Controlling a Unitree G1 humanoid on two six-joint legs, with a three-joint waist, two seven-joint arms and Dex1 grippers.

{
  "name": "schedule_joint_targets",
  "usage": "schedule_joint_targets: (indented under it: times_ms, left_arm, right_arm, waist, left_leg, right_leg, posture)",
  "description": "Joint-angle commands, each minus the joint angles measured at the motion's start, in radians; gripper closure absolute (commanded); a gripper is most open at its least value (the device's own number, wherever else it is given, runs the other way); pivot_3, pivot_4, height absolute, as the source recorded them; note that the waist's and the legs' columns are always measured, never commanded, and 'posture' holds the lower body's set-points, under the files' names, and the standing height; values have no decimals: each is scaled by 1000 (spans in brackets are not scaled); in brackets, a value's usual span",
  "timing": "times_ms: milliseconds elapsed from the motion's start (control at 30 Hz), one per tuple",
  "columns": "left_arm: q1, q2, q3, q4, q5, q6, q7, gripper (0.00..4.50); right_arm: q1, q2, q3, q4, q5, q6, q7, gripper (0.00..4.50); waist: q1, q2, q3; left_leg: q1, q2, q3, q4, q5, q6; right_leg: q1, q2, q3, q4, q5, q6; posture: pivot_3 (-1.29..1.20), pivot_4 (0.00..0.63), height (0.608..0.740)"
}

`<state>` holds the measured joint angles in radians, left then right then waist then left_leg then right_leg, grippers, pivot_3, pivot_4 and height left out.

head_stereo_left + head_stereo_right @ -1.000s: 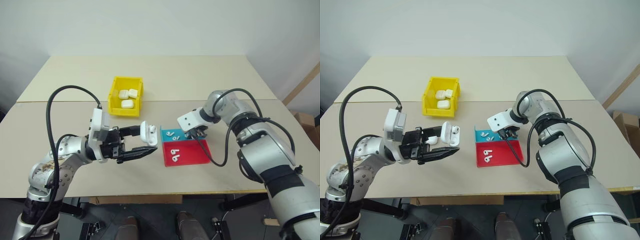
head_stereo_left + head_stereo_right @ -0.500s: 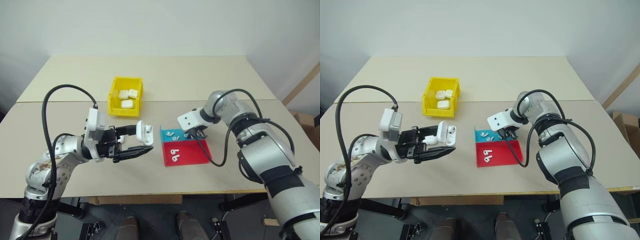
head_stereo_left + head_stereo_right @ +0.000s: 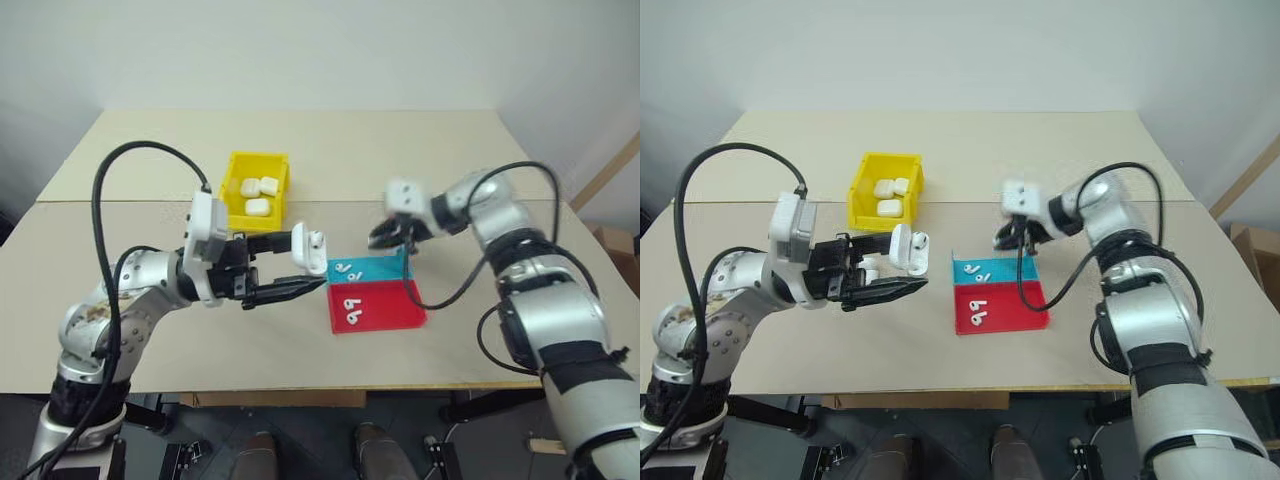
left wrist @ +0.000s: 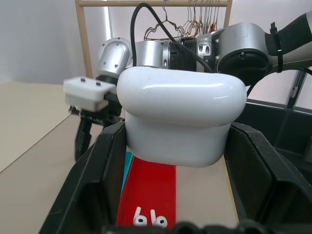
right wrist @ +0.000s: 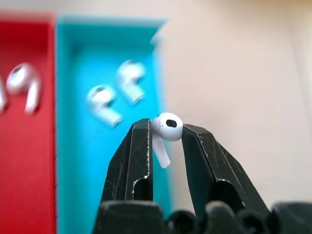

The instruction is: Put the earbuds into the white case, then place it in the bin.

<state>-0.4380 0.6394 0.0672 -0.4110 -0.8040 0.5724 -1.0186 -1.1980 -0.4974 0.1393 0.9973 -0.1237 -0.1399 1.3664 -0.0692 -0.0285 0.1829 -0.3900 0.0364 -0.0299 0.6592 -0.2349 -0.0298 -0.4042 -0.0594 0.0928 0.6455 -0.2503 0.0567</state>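
My left gripper [image 3: 305, 263] is shut on a white case [image 3: 308, 248] and holds it above the table, left of the trays; the lid looks open. In the left wrist view the case [image 4: 181, 117] sits between the black fingers. My right gripper [image 3: 390, 236] hovers above the far end of the blue tray [image 3: 375, 268]. It is shut on one earbud [image 5: 168, 126], pinched by its head with the stem hanging between the fingertips. Two earbuds [image 5: 117, 90] lie in the blue tray and two earbuds [image 3: 350, 308] in the red tray [image 3: 385, 310]. The yellow bin [image 3: 243, 224] stands behind the left gripper.
Three closed white cases [image 3: 258, 190] lie inside the bin. The two flat trays sit side by side in the middle of the beige table [image 3: 400, 150]. A black cable loops from each arm. A seam runs across the table under the bin.
My right gripper has lifted off the blue tray with an earbud pinched in it and has turned. My left gripper, still holding the case, has shifted slightly up and toward the trays.
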Motion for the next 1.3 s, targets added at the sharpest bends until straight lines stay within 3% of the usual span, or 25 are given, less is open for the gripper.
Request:
schedule_joint_targets:
  times_ms: [33, 200, 333, 567, 867, 1300]
  left_arm:
    - [-32, -9, -3, 13, -13, -5, -13, 1713]
    - [-41, -20, -14, 39, -6, -15, -33, 1713]
    - [-44, -24, -18, 43, -3, -18, -41, 1713]
    - [-58, -34, -23, 57, 11, -22, -48, 1713]
    - [-64, -36, -24, 67, 18, -20, -68, 1713]
    - [-68, -31, -22, 74, 23, -17, -80, 1713]
  right_arm:
    - [93, -13, -137, -274, 180, 226, -45, 3502]
    - [309, 4, -331, -808, 492, 637, -190, 3502]
    - [422, 36, -429, -1129, 743, 841, -311, 3502]
    - [563, 85, -371, -1501, 950, 965, -515, 3502]
    - [655, 88, -217, -1578, 917, 895, -584, 3502]
    - [682, 46, -188, -1594, 965, 876, -576, 3502]
  waist:
    - [1, 0, 0]
    - [4, 1, 1]
    - [3, 1, 1]
    - [3, 1, 1]
    - [4, 1, 1]
    - [6, 1, 1]
  left_leg:
    - [0, 0, 0, 0, 0, 0]
    - [-1, 0, 0, 0, 0, 0]
    - [-2, 0, 0, 0, 0, 0]
    - [-1, 0, 0, 0, 0, 0]
    - [-2, 0, 0, 0, 0, 0]
    - [-2, 0, 0, 0, 0, 0]
  right_leg:
    - [0, 0, 0, 0, 0, 0]
    - [-1, 0, 0, 1, 0, 0]
    - [-2, 0, 0, 1, 0, 0]
    - [-1, 1, 0, 0, 0, 1]
    - [-1, 1, 0, -1, -1, 1]
    - [-1, 1, 0, -1, -1, 1]
  posture:
    - [0, 150, 740]
    - [0, 150, 740]
    - [0, 150, 740]
    - [0, 150, 740]
    - [0, 150, 740]
    - [0, 150, 740]
